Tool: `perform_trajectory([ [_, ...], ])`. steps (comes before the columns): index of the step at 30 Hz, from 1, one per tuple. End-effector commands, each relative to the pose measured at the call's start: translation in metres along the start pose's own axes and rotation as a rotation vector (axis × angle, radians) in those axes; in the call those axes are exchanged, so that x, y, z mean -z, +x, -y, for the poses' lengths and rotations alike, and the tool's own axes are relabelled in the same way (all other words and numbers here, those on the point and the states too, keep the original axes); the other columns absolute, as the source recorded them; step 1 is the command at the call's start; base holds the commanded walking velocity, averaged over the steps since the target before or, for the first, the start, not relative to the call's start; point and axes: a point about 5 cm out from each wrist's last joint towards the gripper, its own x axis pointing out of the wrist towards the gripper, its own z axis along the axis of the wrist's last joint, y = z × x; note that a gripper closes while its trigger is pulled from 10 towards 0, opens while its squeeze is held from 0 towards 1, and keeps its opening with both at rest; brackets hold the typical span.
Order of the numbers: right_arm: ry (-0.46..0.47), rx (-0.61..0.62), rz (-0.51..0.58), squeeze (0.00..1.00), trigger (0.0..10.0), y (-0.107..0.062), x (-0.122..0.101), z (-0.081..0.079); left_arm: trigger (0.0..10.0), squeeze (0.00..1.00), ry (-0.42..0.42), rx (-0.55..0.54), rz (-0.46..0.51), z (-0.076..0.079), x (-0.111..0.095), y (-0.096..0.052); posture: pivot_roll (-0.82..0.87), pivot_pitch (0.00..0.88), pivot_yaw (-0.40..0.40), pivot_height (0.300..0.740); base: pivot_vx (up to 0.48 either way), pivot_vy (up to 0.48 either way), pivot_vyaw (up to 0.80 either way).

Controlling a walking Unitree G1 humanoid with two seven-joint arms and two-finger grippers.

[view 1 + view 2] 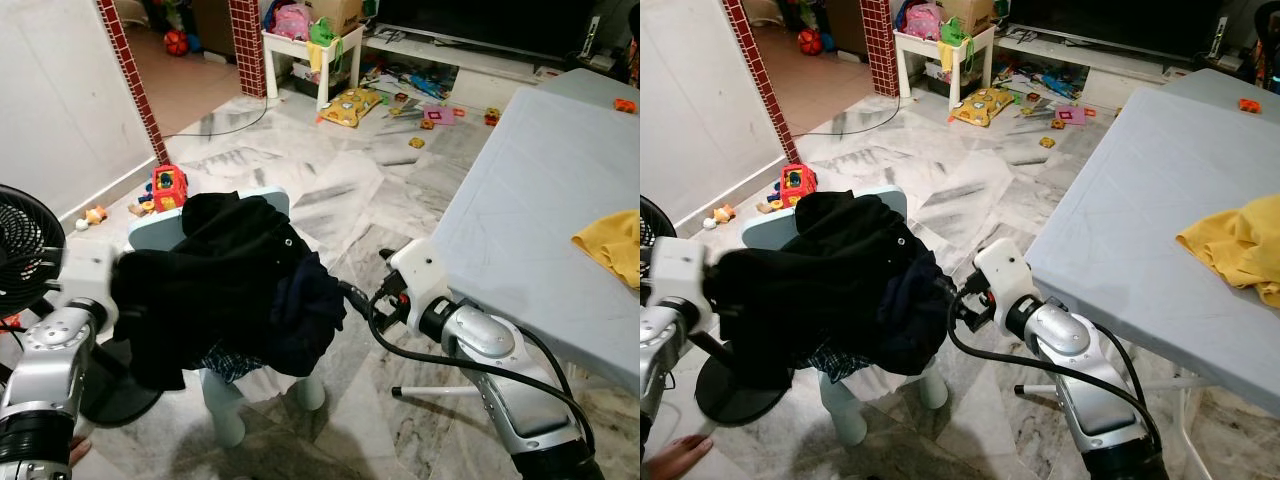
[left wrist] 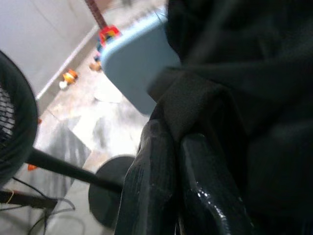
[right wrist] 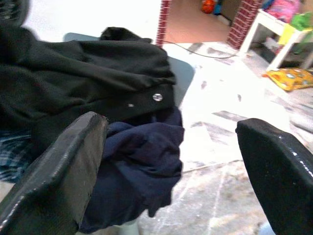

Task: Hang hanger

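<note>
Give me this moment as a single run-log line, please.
left gripper: shut on black garment | right gripper: open beside navy garment | pile on light-blue stool

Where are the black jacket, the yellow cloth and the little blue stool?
black jacket (image 1: 210, 275), left eye view, middle of its draped body
yellow cloth (image 1: 1235, 245), right eye view, centre of the bunched fabric
blue stool (image 2: 134, 73), left wrist view, bare seat top
</note>
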Motion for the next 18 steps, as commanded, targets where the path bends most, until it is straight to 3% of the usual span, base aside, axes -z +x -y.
perform_trajectory([
  [1,-0.006,0.042,0.014,0.0,10.0,-0.001,-0.003,0.007,0.0,0.0,0.054,-0.034,0.022,-0.008,-0.008,0.001,-0.08,0.071,-0.016,0.74,0.0,0.0,0.0],
  [3,-0.002,0.056,0.015,0.0,10.0,-0.002,-0.003,0.008,0.0,0.0,0.046,-0.085,0.046,-0.011,-0.014,0.003,-0.09,0.072,-0.015,0.74,0.0,0.0,0.0],
  [4,-0.001,0.061,0.012,0.0,10.0,-0.002,-0.002,0.007,0.0,0.0,0.053,-0.162,0.067,-0.02,-0.018,0.004,-0.08,0.073,-0.016,0.74,0.0,0.0,0.0],
  [8,0.0,0.054,0.009,0.0,10.0,-0.001,0.0,0.003,0.0,0.0,0.07,-0.154,0.038,-0.022,-0.013,0.008,-0.08,0.076,-0.02,0.74,0.0,0.0,0.0],
  [9,0.0,0.051,0.009,0.0,10.0,-0.001,0.0,0.002,1.8,0.0,0.083,-0.151,0.021,-0.022,-0.01,0.008,-0.08,0.076,-0.019,0.74,0.0,0.0,0.0],
  [10,0.0,0.05,0.009,0.0,10.0,-0.001,0.0,0.001,1.8,0.0,0.093,-0.152,0.01,-0.022,-0.008,0.008,-0.08,0.076,-0.019,0.74,0.0,0.0,0.0],
  [11,0.0,0.05,0.01,0.0,10.0,0.0,-0.001,0.001,10.0,1.0,0.092,-0.153,-0.011,-0.022,-0.004,0.008,-0.08,0.077,-0.019,0.74,0.0,0.0,0.0],
  [15,0.0,0.061,0.012,0.0,10.0,-0.001,-0.001,0.003,10.0,1.0,0.165,-0.179,-0.093,-0.023,0.018,0.007,-0.09,0.078,-0.016,0.74,0.0,0.0,0.0],
  [18,0.0,0.062,0.012,0.0,10.0,-0.001,-0.001,0.003,10.0,1.0,0.174,-0.193,-0.11,-0.024,0.022,0.006,-0.09,0.078,-0.016,0.74,0.0,0.0,0.0],
])
